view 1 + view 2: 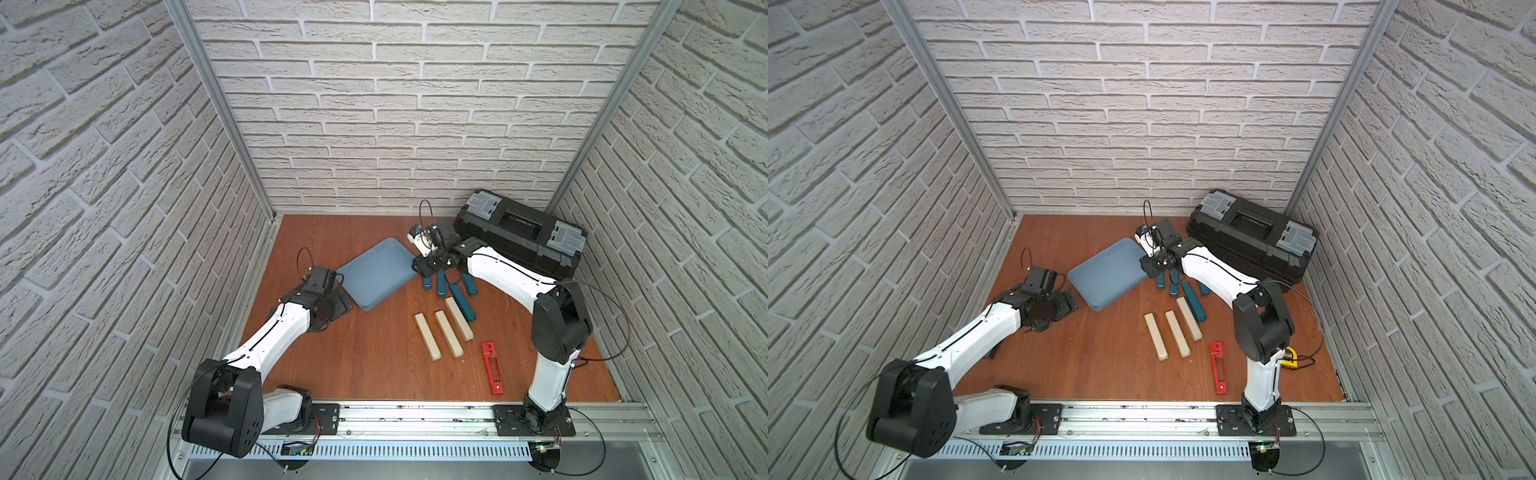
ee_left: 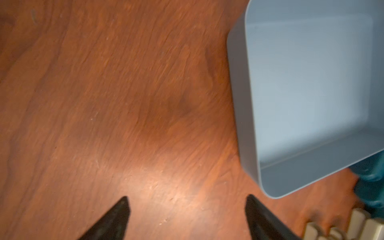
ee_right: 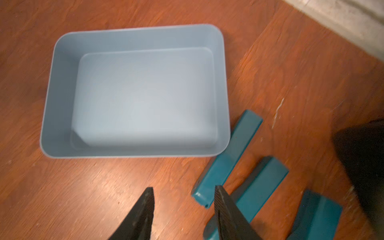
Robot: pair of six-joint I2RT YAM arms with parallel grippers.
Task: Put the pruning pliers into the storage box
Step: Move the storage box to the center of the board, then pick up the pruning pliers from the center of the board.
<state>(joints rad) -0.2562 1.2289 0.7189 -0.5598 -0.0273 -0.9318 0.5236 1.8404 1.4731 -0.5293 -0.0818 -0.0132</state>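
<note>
The red pruning pliers [image 1: 491, 368] [image 1: 1218, 368] lie flat on the wooden table near the front right, beside the right arm's base and far from both grippers. The light blue storage box [image 1: 376, 274] [image 1: 1106, 274] [image 2: 239, 104] [image 3: 62, 83] sits mid-table with nothing in it. My left gripper [image 1: 338, 305] [image 2: 187, 204] hangs open over bare wood just off the box's near left corner. My right gripper [image 1: 430, 270] [image 3: 184, 193] is open at the box's right side, above the ends of the teal bars [image 3: 228, 155], with nothing between its fingers.
A big black toolbox [image 1: 519, 232] stands at the back right. Several teal bars [image 1: 461, 301] lie fanned out right of the box, and three beige bars [image 1: 444, 332] lie in front of them. A yellow tape measure [image 1: 1289, 357] sits behind the right arm. Brick walls close in three sides.
</note>
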